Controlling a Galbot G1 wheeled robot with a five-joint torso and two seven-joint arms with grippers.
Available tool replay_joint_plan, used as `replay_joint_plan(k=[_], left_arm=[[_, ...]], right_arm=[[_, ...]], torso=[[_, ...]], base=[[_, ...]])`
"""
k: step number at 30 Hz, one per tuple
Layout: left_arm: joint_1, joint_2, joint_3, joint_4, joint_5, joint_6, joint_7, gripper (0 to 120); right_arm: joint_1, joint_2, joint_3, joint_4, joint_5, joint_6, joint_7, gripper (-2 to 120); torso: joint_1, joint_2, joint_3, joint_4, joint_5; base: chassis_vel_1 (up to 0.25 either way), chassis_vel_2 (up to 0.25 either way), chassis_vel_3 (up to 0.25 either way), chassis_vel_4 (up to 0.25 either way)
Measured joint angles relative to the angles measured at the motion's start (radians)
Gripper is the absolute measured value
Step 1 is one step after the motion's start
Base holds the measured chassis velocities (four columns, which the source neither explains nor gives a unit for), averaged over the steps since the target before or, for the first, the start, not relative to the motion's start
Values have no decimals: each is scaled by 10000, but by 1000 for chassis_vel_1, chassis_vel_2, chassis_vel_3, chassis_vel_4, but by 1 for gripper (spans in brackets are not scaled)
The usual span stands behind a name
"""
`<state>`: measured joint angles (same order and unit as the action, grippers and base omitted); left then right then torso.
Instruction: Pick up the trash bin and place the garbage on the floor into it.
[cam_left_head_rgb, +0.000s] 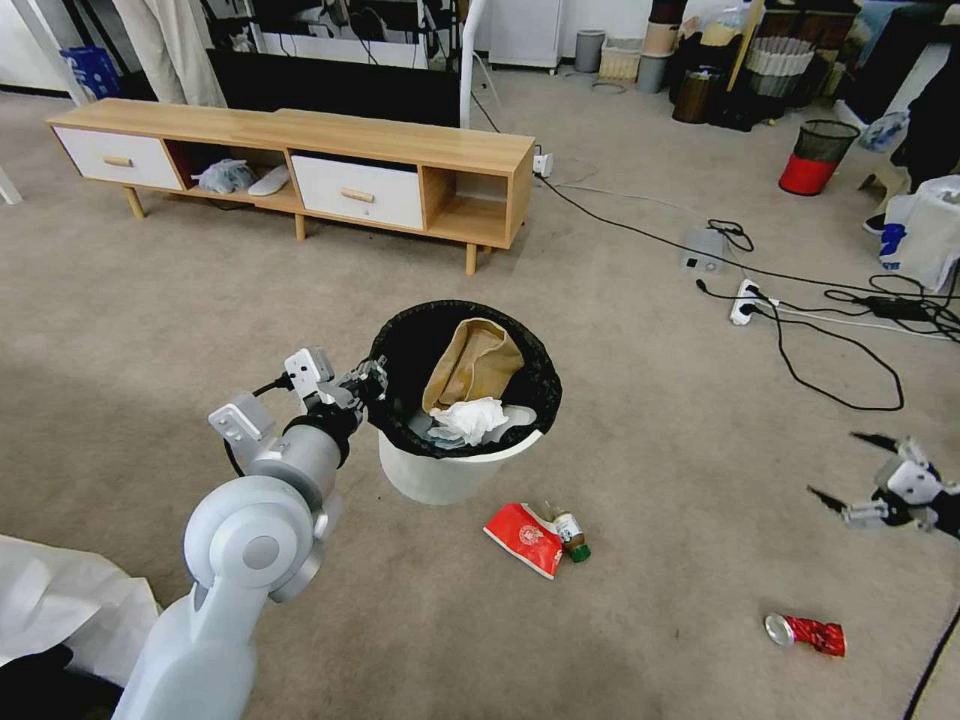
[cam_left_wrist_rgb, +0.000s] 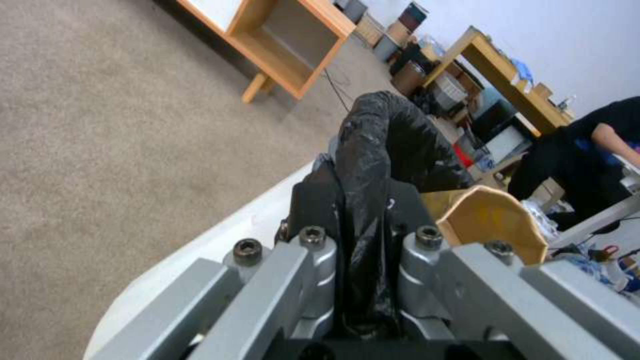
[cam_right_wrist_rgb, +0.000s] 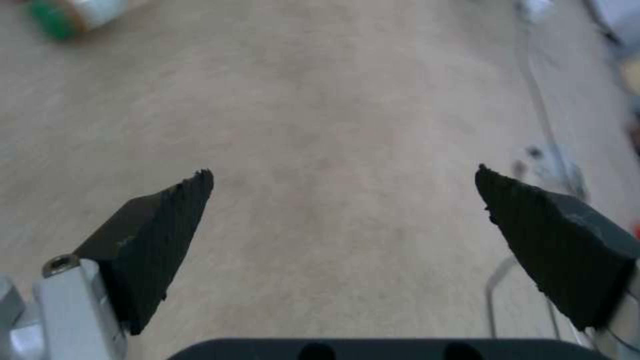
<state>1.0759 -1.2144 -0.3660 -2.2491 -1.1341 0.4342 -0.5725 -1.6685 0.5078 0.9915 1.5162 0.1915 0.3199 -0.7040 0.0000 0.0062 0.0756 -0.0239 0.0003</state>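
The left gripper (cam_left_head_rgb: 372, 385) is clamped on the near-left rim of the trash bin (cam_left_head_rgb: 440, 475), its fingers (cam_left_wrist_rgb: 313, 260) pinching the black bag folded over that rim (one inside, one outside). In the bin lie a brown paper bag (cam_left_head_rgb: 475, 362) and white tissue (cam_left_head_rgb: 468, 420). On the carpet just in front of the bin sit a red packet (cam_left_head_rgb: 523, 538) and a small brown bottle (cam_left_head_rgb: 571, 535), touching. The right gripper (cam_left_head_rgb: 842, 472) hovers well to the right, jaws spread wide and empty, above a crushed red can (cam_left_head_rgb: 808, 634)
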Motion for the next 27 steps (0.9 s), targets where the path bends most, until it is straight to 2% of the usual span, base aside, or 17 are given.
replay_joint_plan(k=[3,4,6,8,10,15,17,27], left_arm=[[9,31,-7,-50,-12,-10,-2,7],[9,31,-7,-50,-12,-10,-2,7],[11,31,2,-65,-14,-17,-8,7],[11,29,8,-66,-14,-18,-10,7],[20,29,18,-68,-13,-21,-14,7],[65,40,22,-100,-8,-23,-20,7],[105,51,19,-131,-5,-27,-19,7],[105,27,40,-146,22,-34,-20,7]], right_arm=[[477,134,153,-289,-771,701,-1699,100],[477,134,153,-289,-771,701,-1699,100],[725,240,238,-336,-1196,1004,-2510,100],[830,299,241,-350,-1375,1137,-2767,100],[1176,543,182,-365,-1960,1516,-3624,100],[1567,879,-12,-406,-2848,1961,-4399,100],[1864,1185,-91,-457,-3575,2256,-5066,100],[2281,1625,-29,-478,-4740,2732,-6314,100]], torso=[[0,0,0,1,-1],[0,0,0,1,-1],[0,0,0,0,-3],[0,0,0,0,-3],[0,0,0,0,-3],[0,0,1,0,-2],[0,0,1,-1,-2],[0,0,1,0,-3]], base=[[0,0,0,0],[0,0,0,0],[0,0,0,0],[0,0,0,0],[0,0,0,0],[0,0,0,0],[0,0,0,0],[0,0,0,0]])
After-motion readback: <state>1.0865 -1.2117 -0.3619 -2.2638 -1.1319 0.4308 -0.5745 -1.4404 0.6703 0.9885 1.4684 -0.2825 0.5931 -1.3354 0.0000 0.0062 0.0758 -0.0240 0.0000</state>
